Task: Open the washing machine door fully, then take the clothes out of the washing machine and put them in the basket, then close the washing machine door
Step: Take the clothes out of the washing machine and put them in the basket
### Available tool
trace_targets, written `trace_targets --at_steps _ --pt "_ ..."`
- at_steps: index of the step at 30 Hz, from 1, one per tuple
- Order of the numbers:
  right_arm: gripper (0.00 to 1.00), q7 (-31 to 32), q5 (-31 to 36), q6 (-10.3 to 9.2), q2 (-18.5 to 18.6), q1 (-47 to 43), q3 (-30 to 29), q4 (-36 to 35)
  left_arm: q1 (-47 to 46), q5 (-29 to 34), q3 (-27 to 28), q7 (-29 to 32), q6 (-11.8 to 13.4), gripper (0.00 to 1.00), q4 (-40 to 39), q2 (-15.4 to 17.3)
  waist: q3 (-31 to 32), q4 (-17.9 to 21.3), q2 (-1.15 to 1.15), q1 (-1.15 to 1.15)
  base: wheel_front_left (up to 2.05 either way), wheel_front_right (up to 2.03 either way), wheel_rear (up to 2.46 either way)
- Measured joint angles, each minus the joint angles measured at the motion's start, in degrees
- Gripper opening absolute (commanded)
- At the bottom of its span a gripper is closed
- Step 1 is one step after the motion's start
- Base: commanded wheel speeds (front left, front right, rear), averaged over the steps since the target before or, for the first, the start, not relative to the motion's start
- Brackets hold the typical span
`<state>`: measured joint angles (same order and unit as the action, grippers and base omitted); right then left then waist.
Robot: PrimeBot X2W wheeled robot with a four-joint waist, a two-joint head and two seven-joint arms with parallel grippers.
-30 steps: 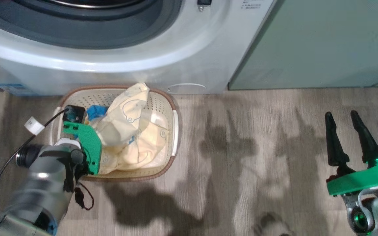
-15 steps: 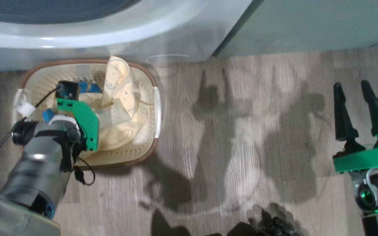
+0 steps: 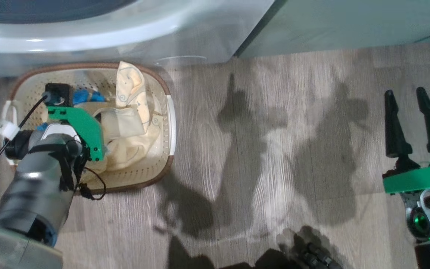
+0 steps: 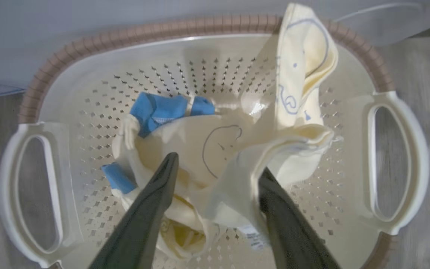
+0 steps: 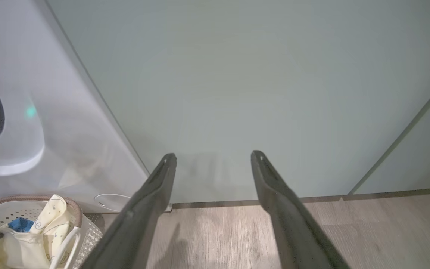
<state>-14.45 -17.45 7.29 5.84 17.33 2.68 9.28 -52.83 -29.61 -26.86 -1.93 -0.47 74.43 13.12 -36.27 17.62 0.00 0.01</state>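
The cream-white basket (image 3: 167, 112) with a brown rim stands on the floor against the white washing machine (image 3: 133, 33). Pale cream-yellow clothes (image 3: 127, 119) with blue patches lie piled in it, one piece standing up against the far rim. My left gripper (image 4: 217, 163) hangs over the basket (image 4: 162, 31), open, its fingers spread on either side of the clothes (image 4: 218, 138), with a fold draped over the right finger. My right gripper (image 3: 404, 92) is open and holds nothing, far to the right above the floor. The washing machine door is only partly in view.
Sage-green cabinet panels (image 3: 349, 22) run along the wall to the right of the machine, and my right gripper (image 5: 213, 154) faces them (image 5: 256, 93). Wood-look floor (image 3: 256, 149) stretches between the basket and the right arm. A round flap (image 3: 181, 58) sits low on the machine.
The left gripper's jaws have opened and the clothes have sunk lower into the basket. The head camera has tilted down, shifting the whole picture. The right gripper stays open.
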Motion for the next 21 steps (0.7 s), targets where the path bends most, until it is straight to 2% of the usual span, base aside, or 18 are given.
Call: trace_targets --at_steps 7,13,16,21 --pt "1.00 0.00 0.15 0.00 -0.01 -0.43 1.30 1.49 2.04 -2.85 2.18 -9.17 -2.52 1.00 0.02 -0.94 4.89 -1.00 0.00 -0.01 0.00 0.00 0.00" --pt "1.00 0.00 0.13 0.00 -0.10 -3.50 1.83 3.08 5.83 -4.53 3.50 -12.22 -4.52 1.00 -0.85 -1.82 11.78 -2.37 0.00 -0.02 0.00 0.00 0.00" --pt "1.00 0.00 0.12 0.00 -0.13 -5.44 1.91 3.55 8.13 -5.17 5.11 -12.29 -5.43 1.00 -4.28 -1.78 14.81 -3.00 0.00 -0.02 0.00 0.00 0.00" --pt "1.00 0.00 0.11 0.00 -0.27 -7.86 1.81 4.01 12.29 -5.34 8.47 -12.47 -5.50 1.00 -13.04 -1.38 19.46 -4.00 0.00 -0.02 0.00 0.00 0.00"
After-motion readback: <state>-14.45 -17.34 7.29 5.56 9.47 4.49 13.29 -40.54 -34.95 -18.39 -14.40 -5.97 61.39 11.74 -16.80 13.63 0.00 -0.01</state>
